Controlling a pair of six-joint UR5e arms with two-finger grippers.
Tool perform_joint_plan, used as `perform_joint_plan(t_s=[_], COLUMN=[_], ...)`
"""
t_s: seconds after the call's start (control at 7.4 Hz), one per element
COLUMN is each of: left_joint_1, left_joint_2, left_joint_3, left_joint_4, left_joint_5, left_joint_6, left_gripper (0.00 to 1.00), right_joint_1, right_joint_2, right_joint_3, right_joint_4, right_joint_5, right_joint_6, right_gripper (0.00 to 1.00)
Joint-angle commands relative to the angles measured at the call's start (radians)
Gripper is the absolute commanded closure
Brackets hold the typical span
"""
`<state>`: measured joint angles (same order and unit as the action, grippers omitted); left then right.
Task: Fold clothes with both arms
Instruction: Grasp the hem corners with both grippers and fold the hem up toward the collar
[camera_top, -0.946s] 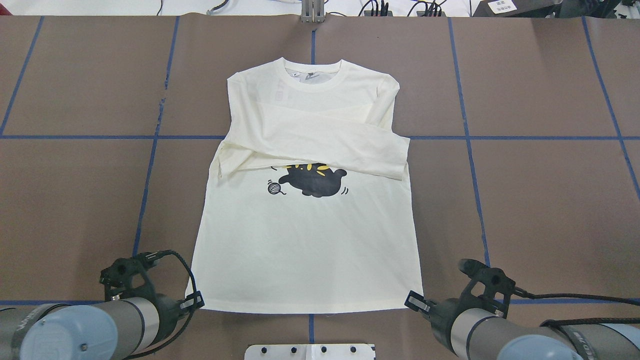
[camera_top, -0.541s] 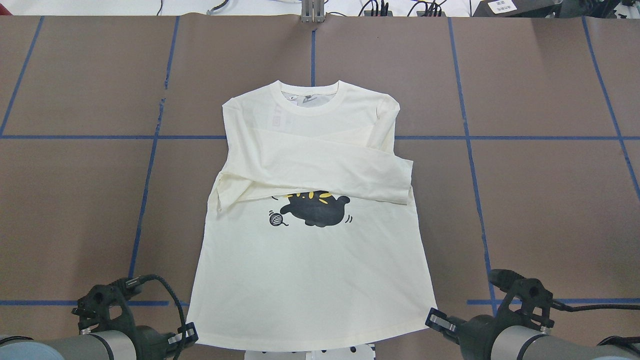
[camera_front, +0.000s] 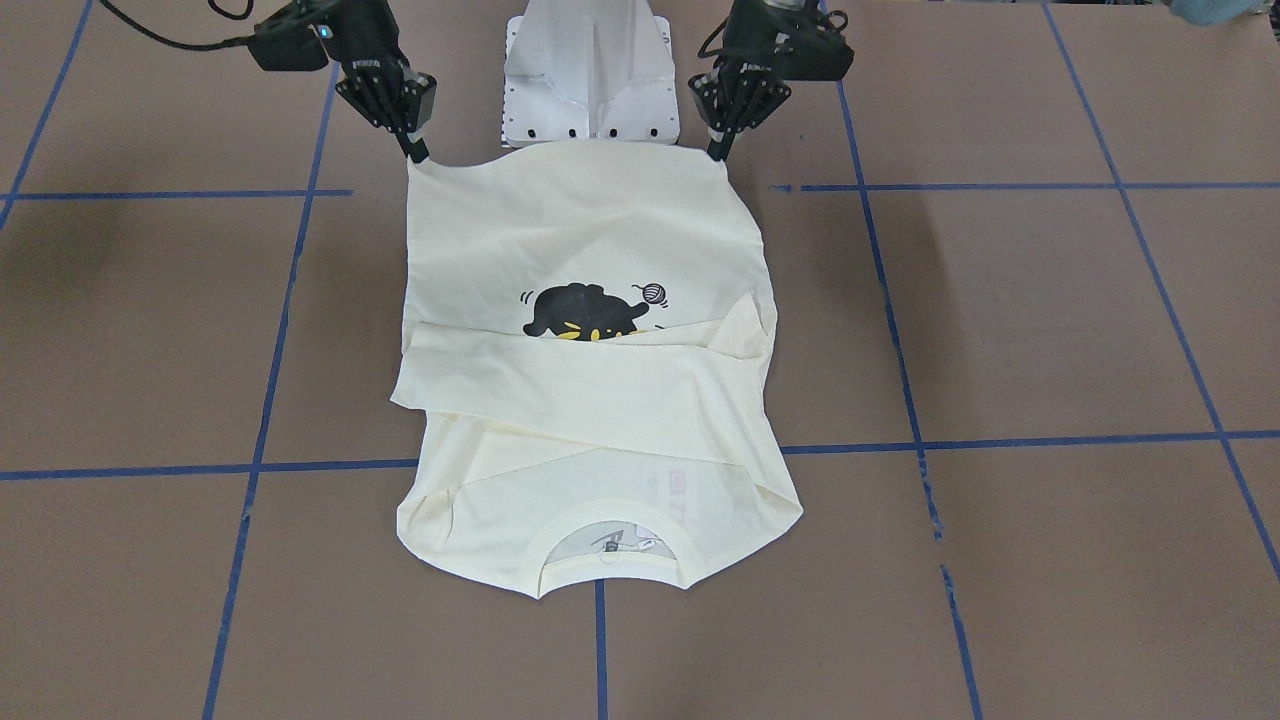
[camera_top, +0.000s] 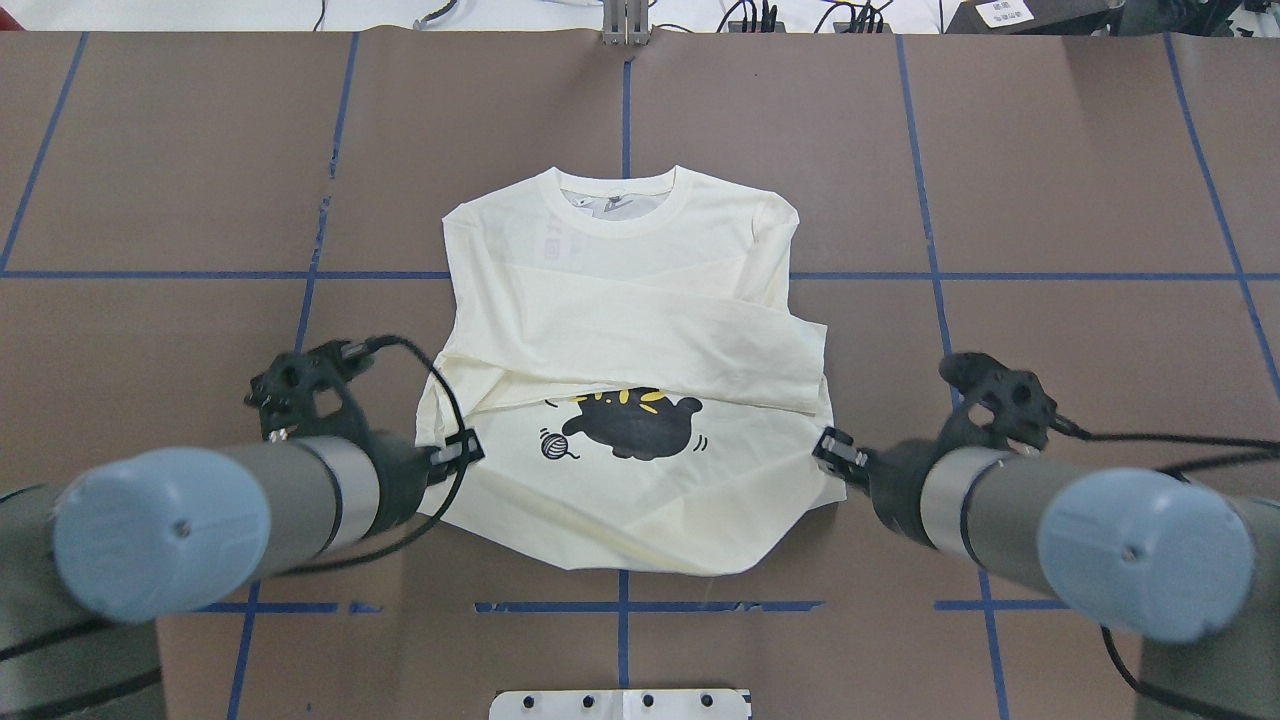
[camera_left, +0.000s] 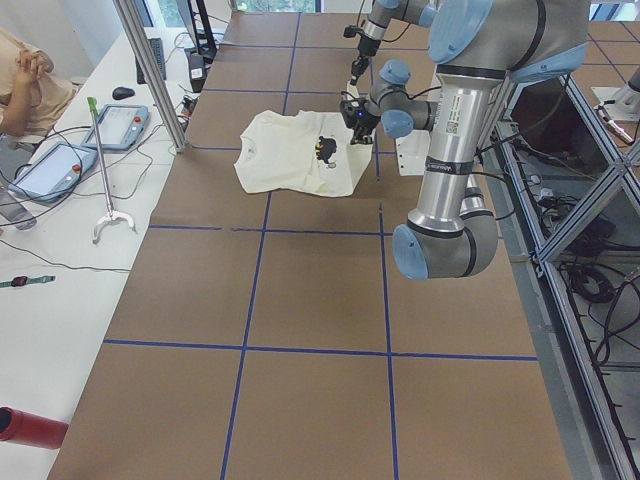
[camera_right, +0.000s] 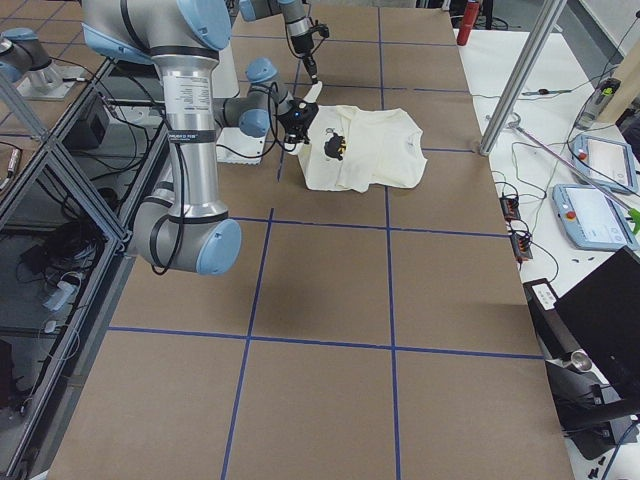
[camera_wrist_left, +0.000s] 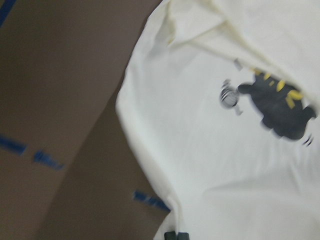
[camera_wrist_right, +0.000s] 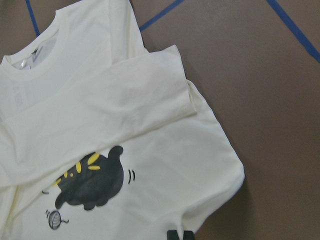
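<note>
The cream shirt (camera_top: 620, 330) lies front up with its collar away from me. Both sleeves are folded across the chest, and the black cat print (camera_top: 630, 422) shows below them. My left gripper (camera_top: 462, 447) is shut on the left hem corner. My right gripper (camera_top: 835, 450) is shut on the right hem corner. Both hold the hem raised above the table, level with the print. In the front-facing view the hem stretches between the left gripper (camera_front: 718, 155) and the right gripper (camera_front: 418, 155). The lettering is hidden under the sleeves. The left wrist view shows the shirt (camera_wrist_left: 225, 165), as does the right wrist view (camera_wrist_right: 125, 110).
The brown table (camera_top: 150, 180) carries a grid of blue tape lines. The white pedestal base (camera_front: 590, 70) stands at my edge behind the hem. A metal post (camera_left: 150, 70) and an operators' bench with tablets (camera_left: 60, 165) lie beyond the far table edge.
Both grippers had pulled the hem toward my edge of the table. They have since risen and moved forward toward the collar, lifting the hem corners off the table.
</note>
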<state>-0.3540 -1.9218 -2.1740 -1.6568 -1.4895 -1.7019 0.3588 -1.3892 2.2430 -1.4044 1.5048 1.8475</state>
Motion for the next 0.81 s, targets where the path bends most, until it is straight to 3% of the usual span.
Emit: perform_joint_plan(t_s=[0.0, 0.14, 0.27, 0.41, 0.68], left_joint_1=[-0.205, -0.245, -0.267, -0.284, -0.284], left_joint_2=[-0.086, -0.092, -0.112, -0.150, -0.161], left_joint_3=[0.207, 0.323, 0.423, 0.507, 0.632], left_joint_4=[-0.071, -0.195, -0.278, -0.314, -0.389], left_joint_5=[-0.005, -0.005, -0.003, 0.000, 0.006], left_joint_6=[0.167, 0.198, 0.202, 0.200, 0.202], left_gripper=[1.00, 1.00, 1.00, 1.00, 1.00], right_joint_1=[0.292, 0.351, 0.408, 0.451, 0.453], right_joint_2=[0.284, 0.367, 0.491, 0.586, 0.616], right_joint_3=[-0.351, -0.522, -0.742, -0.893, -1.043], right_joint_4=[-0.047, -0.041, -0.038, -0.022, 0.152], right_joint_5=[0.187, 0.195, 0.271, 0.319, 0.334], right_joint_6=[-0.238, -0.313, -0.361, -0.402, -0.404], right_gripper=[1.00, 1.00, 1.00, 1.00, 1.00])
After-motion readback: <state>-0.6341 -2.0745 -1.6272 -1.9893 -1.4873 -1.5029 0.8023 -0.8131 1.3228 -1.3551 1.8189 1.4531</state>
